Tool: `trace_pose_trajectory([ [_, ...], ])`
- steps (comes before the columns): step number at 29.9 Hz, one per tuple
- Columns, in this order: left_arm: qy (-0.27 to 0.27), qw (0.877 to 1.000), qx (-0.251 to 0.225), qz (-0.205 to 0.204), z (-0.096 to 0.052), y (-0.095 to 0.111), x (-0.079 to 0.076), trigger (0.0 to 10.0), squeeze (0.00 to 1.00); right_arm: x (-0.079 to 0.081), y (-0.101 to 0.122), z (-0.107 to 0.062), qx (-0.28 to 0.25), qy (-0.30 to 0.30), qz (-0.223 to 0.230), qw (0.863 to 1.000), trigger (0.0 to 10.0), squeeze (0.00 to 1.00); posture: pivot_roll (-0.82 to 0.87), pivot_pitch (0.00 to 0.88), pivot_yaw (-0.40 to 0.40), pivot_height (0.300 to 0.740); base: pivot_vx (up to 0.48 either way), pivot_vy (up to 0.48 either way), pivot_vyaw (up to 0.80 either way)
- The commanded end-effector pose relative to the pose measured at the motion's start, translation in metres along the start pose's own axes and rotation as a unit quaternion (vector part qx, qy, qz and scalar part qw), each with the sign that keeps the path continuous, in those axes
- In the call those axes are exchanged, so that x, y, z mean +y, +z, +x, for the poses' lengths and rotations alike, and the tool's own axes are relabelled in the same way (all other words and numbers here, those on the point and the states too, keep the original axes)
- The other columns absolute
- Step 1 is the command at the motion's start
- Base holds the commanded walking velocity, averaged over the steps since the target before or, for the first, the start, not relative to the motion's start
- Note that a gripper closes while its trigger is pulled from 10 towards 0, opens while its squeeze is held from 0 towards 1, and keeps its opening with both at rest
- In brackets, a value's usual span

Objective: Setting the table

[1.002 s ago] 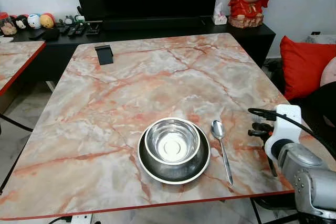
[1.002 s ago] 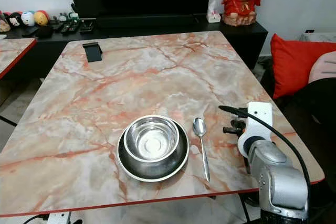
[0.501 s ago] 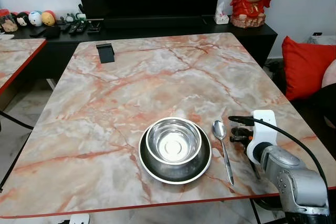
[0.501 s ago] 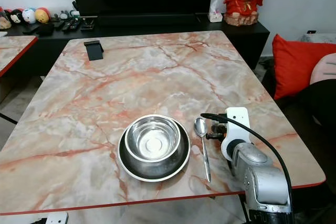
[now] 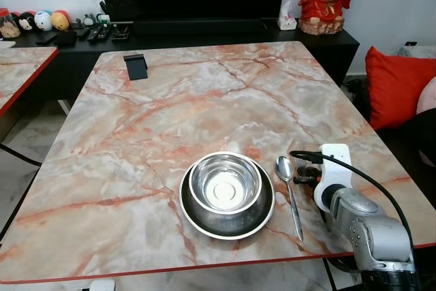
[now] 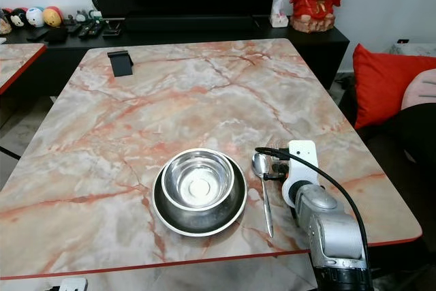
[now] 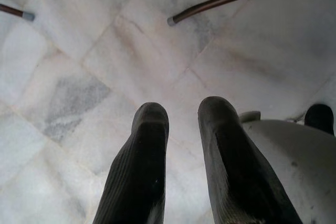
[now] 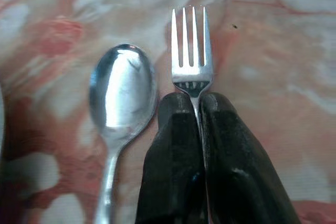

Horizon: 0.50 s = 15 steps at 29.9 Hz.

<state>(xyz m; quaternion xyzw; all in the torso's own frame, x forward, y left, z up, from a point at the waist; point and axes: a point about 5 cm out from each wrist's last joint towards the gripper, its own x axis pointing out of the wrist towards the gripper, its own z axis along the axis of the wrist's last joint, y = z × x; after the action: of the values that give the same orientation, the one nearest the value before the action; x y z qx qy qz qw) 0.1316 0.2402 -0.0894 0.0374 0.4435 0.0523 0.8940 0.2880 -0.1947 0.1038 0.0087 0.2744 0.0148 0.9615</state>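
Right gripper (image 8: 192, 109) pinched the fork (image 8: 191, 51) just beside the spoon (image 8: 122, 94) (tines forward); left gripper (image 7: 184, 124) hung slightly parted.

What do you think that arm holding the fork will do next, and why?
Probably lower the fork onto the table and open its fingers. The right gripper is shut on the fork's neck, holding it just beside the spoon, tines pointing the same way, right of the bowl. That looks like its place.
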Motion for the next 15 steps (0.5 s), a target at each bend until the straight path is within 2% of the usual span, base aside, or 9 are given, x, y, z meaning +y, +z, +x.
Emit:
trace_pose_trajectory([
  [1, 0.009, 1.0, 0.017, -0.004, -0.0024, -0.0076, 0.0046, 10.0, 0.0, -0.0005, 0.0038, 0.0015, -0.007, -0.005, -0.002, 1.0, 10.0, 0.0, -0.12, 0.0, -0.001, 0.707, 0.0, 0.0, 0.0],
  [15, 0.017, 0.999, 0.038, -0.006, -0.0052, -0.0157, 0.01, 10.0, 0.0, -0.0043, 0.0028, 0.0061, -0.01, -0.024, 0.002, 1.0, 10.0, 0.0, -0.11, 0.0, 0.002, 0.707, 0.0, 0.0, 0.0],
])
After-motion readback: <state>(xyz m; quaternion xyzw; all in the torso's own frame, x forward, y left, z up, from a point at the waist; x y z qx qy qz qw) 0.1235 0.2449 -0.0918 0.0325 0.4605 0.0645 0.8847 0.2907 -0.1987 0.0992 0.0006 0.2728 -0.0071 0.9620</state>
